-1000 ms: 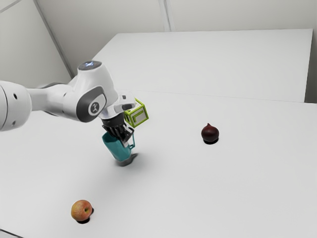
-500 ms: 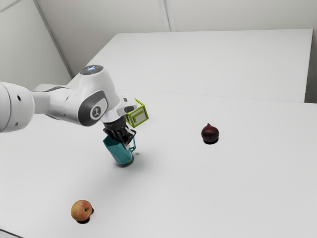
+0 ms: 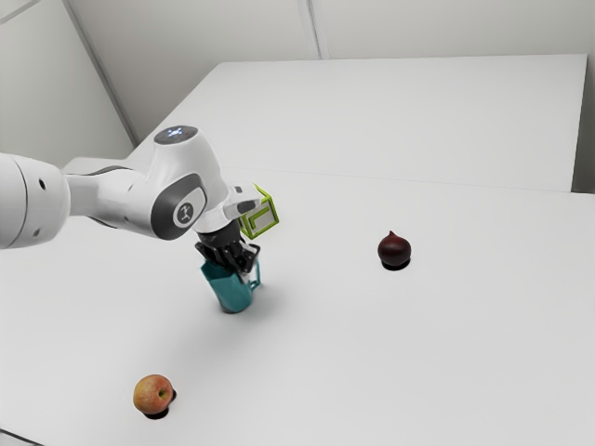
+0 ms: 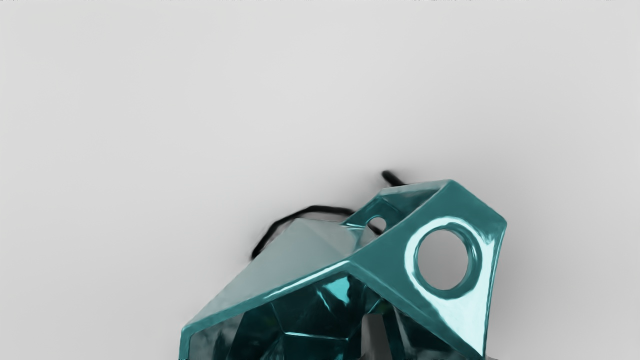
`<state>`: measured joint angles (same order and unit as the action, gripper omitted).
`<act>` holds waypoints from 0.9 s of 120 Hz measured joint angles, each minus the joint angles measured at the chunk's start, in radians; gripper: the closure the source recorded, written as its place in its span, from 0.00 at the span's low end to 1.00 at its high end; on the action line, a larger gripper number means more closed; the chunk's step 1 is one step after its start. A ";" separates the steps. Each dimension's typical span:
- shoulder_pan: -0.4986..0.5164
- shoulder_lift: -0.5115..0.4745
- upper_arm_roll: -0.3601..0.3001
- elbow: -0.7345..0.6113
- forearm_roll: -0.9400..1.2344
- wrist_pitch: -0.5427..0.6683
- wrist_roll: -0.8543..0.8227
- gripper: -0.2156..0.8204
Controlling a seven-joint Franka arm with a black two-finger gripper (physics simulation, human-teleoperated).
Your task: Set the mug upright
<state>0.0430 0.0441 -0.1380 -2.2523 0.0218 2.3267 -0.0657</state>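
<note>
The teal mug (image 3: 231, 290) stands nearly upright, leaning slightly, with its base at or just above the table (image 3: 372, 353). My gripper (image 3: 246, 270) is at its rim on the handle side, shut on the mug's wall. In the wrist view the faceted mug (image 4: 280, 280) has its mouth toward the camera. One finger of the gripper (image 4: 432, 350) reaches inside the mug; the other is mostly hidden outside the wall, below the handle plate with a round hole.
A green-framed cube (image 3: 261, 219) sits just behind the hand. Toward the exterior view's right lies a dark red onion-like object (image 3: 394, 249). An apple (image 3: 153, 395) rests near the exterior view's lower left.
The mug has turned from a clear tilt to nearly upright, and its base has come down closer to the table. My hand has moved slightly down and toward the exterior view's right with it.
</note>
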 joint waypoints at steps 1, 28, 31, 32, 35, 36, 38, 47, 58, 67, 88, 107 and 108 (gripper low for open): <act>0.000 0.000 0.000 0.000 0.000 0.000 0.000 0.79; -0.008 -0.029 0.000 0.000 -0.004 0.003 -0.002 0.60; -0.009 -0.034 0.000 0.000 -0.004 0.003 -0.002 0.59; -0.009 -0.035 0.000 0.000 -0.004 0.003 -0.003 0.58; -0.010 -0.040 0.000 0.000 -0.004 0.003 -0.003 0.56; -0.010 -0.042 0.000 0.000 -0.004 0.003 -0.003 0.55; -0.011 -0.045 0.000 0.000 -0.005 0.002 -0.003 0.53; -0.013 -0.061 0.000 -0.001 -0.005 0.001 -0.003 0.45; -0.017 -0.083 0.000 0.000 -0.006 -0.004 -0.003 0.38; -0.021 -0.097 0.000 0.003 -0.006 -0.009 -0.003 0.33; -0.027 -0.114 -0.004 0.069 -0.027 -0.086 -0.003 0.28; -0.028 -0.104 -0.007 0.213 -0.054 -0.227 -0.008 0.25; -0.028 -0.103 -0.007 0.220 -0.055 -0.234 -0.009 0.25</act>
<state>0.0152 -0.0584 -0.1454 -2.0325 -0.0331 2.0927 -0.0744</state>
